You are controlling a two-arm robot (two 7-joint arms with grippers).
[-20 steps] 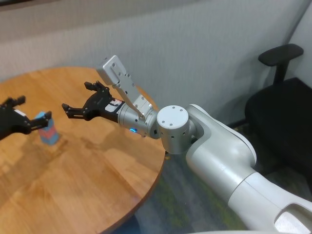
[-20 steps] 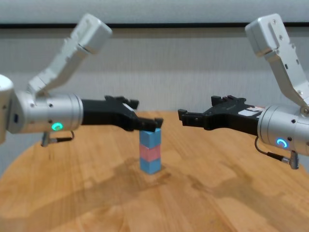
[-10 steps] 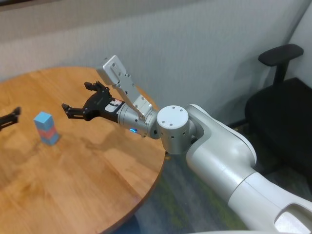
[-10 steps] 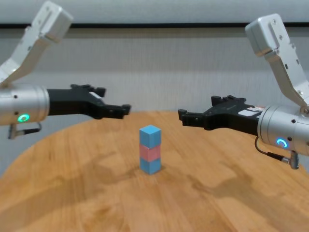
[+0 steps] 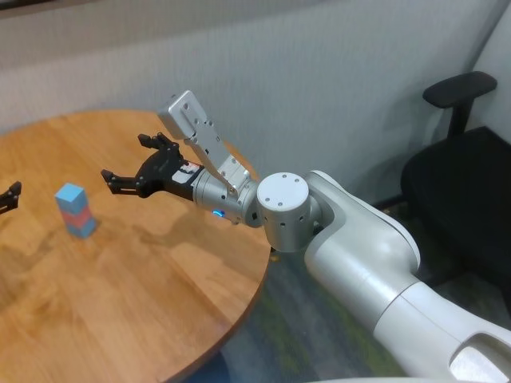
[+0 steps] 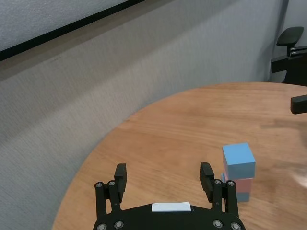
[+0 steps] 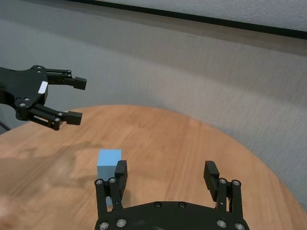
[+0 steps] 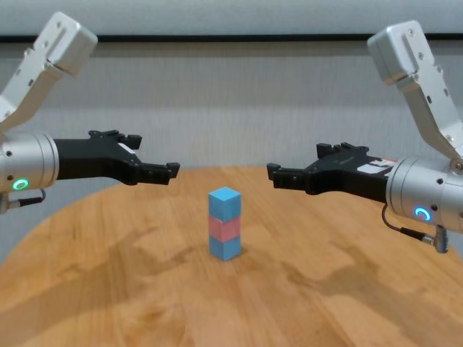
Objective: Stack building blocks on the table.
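Note:
Three building blocks stand as one upright stack (image 8: 225, 223) on the table (image 8: 325, 311): light blue at the bottom, pink in the middle, light blue on top. The same stack (image 5: 73, 209) shows at the table's left in the head view. My left gripper (image 8: 153, 155) hovers open to the left of the stack, above its top and clear of it. My right gripper (image 8: 296, 160) hovers open to the right of the stack, also apart from it. In the left wrist view the stack (image 6: 238, 172) stands beside one fingertip (image 6: 206, 171). Neither gripper holds anything.
The round table's edge (image 5: 254, 299) curves close by on the right, with carpet below. A black office chair (image 5: 463, 159) stands off to the right, away from the table. A grey wall runs behind the table.
My left gripper drew back to the left, away from the stack. The stack stands unchanged and the right arm has not moved.

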